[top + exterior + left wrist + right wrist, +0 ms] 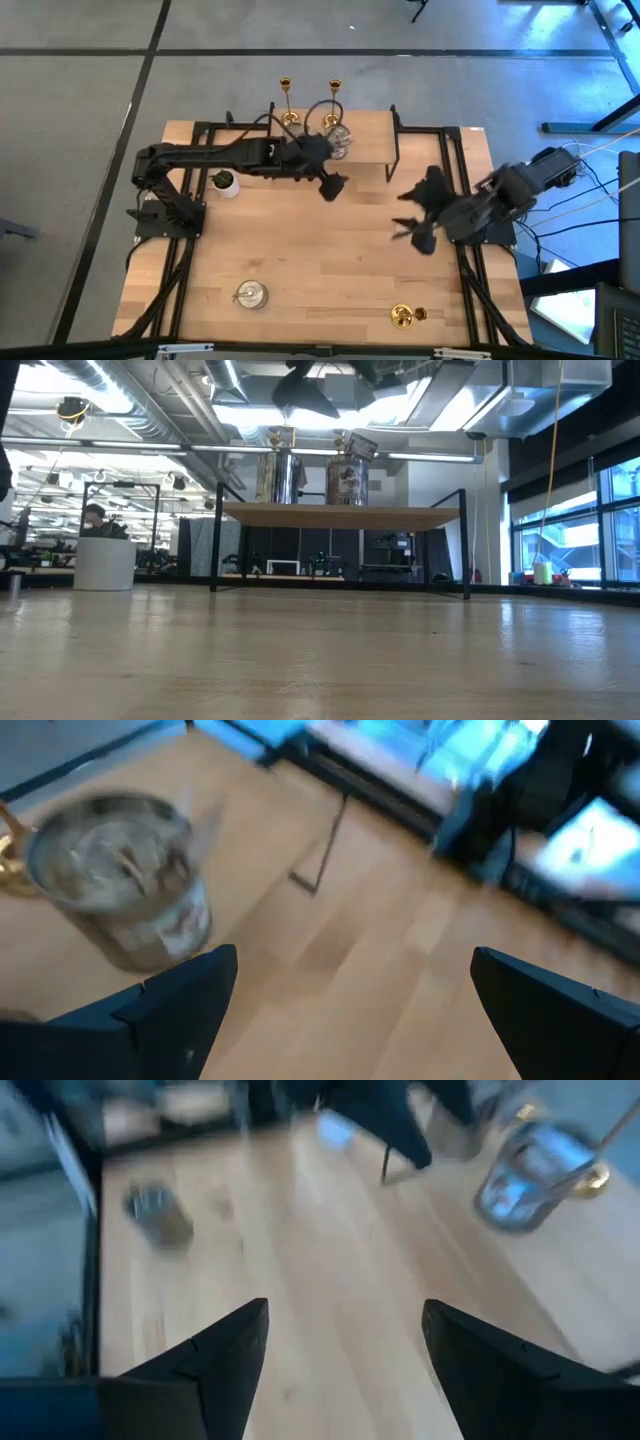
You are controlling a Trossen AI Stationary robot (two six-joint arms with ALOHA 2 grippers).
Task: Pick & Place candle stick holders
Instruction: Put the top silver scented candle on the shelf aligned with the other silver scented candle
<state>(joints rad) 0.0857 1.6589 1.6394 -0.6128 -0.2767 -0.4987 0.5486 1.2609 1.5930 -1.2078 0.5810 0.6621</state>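
1. High view: the left pincer (333,186) hangs with its fingers spread wide and nothing between them, off the near edge of the raised shelf (365,140) at the far side of the surface (320,260). Just beyond it, on the shelf, stand silvery glass holders (338,138), and two tall gold candlesticks (286,98) rise at the shelf's far edge. The right pincer (412,225) hovers near the right edge, open and empty. A silvery glass holder (250,294) sits near the front-left corner, and a gold holder (404,317) lies near the front edge, right of middle. A small potted plant (224,182) stands by the left edge.
2. Low view: two squat silvery holders (283,476) stand side by side on the shelf, both upright.
3. Left wrist view: a squat holder (125,880), mottled and silvery, stands ahead of the widely parted fingers (180,1005), apart from them.
4. Right wrist view: parted fingers (215,1360) frame bare wood; a glass holder (520,1175) stands well ahead.
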